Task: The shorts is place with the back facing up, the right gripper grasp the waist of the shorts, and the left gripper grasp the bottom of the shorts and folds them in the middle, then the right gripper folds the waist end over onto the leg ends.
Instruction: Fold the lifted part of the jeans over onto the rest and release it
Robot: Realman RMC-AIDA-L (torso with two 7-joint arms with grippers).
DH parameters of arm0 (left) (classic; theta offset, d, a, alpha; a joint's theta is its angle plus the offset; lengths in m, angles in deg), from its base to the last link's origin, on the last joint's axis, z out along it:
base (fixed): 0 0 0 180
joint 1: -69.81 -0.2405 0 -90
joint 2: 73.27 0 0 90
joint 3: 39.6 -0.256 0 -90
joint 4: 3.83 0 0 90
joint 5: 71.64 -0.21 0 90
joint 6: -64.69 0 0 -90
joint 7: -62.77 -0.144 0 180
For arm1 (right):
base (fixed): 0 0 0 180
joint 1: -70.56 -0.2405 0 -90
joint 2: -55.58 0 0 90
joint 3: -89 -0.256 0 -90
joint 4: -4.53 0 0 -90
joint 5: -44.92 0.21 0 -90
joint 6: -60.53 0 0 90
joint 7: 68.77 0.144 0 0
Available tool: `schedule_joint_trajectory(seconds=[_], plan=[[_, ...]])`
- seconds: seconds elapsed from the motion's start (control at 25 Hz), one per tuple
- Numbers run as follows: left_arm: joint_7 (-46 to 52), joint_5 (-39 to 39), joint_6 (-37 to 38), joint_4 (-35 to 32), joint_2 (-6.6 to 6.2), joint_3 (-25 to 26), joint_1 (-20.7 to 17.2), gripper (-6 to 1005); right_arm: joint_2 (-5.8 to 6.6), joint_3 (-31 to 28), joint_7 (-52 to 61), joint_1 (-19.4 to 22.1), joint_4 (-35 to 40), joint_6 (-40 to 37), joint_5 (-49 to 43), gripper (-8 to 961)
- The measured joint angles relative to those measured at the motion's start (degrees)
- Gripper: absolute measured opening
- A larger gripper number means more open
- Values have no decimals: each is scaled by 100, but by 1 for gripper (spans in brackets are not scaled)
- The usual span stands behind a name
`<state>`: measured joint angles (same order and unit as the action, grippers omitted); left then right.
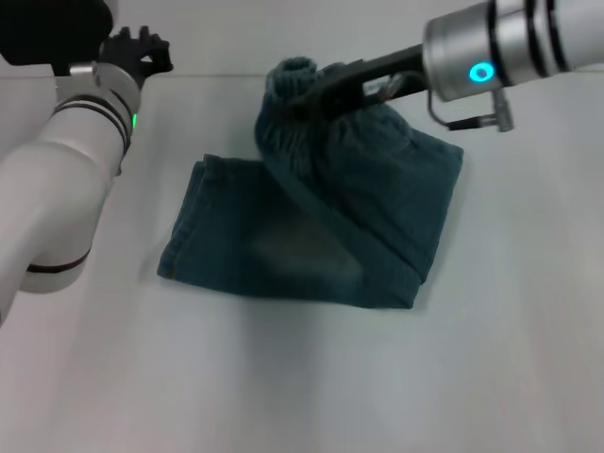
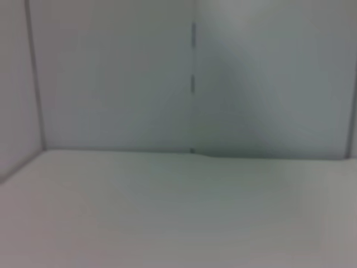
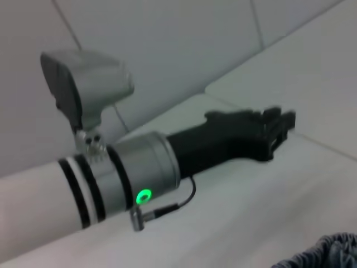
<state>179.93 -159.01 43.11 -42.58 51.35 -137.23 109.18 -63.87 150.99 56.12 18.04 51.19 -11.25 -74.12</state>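
Denim blue, the shorts [image 1: 311, 236] are lying folded across the middle of the head view, their puckered waist of the shorts [image 1: 297, 80] rising toward the upper centre. The right gripper [image 1: 316, 94] is reaching in from the upper right, pinching that band. The left gripper [image 1: 142, 49] is hanging at the upper left, well apart from the cloth; its fingers are slightly parted.

1. The counter [image 1: 302, 387] lies bare in front of the shorts [image 1: 311, 231].
2. The right pincer [image 1: 316, 90] and its arm span the far right side.
3. The left pincer [image 1: 142, 52] occupies the far left corner.
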Motion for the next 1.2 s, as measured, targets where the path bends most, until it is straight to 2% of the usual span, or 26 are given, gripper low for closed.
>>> schedule_joint_trajectory(seconds=[0.24,0.52,1.12,1.2], plan=[[28,0,-216,-6,1,-34,-26,185,-37,742,-23,-515,-618,408,-4,105],[36,0,-192,4,0,-98,-27,184,-55,1485,-33,-912,-943,752,-5,109],[45,40,-170,36,0,-264,-27,184,-34,1620,-151,-1038,-919,871,-388,117],[49,42,-170,35,0,-279,-27,185,-40,1621,-150,-1016,-889,916,-448,268]])
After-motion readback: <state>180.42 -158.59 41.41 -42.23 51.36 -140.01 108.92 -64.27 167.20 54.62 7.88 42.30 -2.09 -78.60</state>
